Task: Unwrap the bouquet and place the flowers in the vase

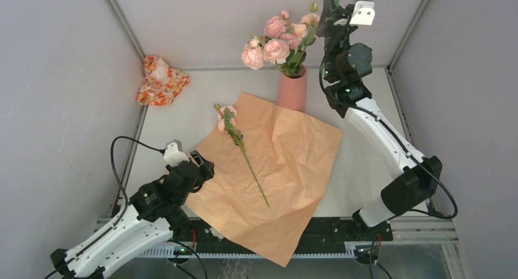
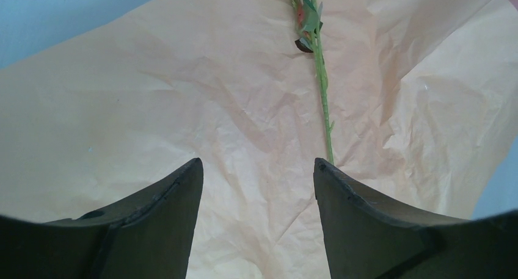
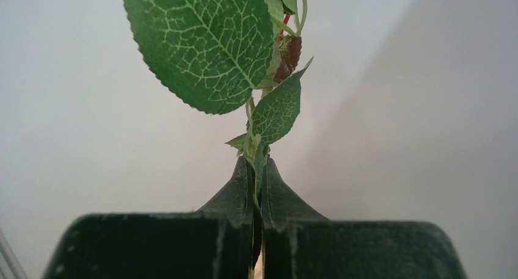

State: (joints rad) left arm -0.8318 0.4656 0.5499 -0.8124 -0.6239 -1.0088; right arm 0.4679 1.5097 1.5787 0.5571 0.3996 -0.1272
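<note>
Aloft, the right hand (image 3: 255,169) pinches a leafy stem (image 3: 273,111).

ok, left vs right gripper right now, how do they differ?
The left gripper is open and empty; the right gripper is shut on a leafy stem. The left one sits low over the paper, facing the flower lying there; the right one is raised at the back, near the vase. Both have the same dark two-finger build.
</note>
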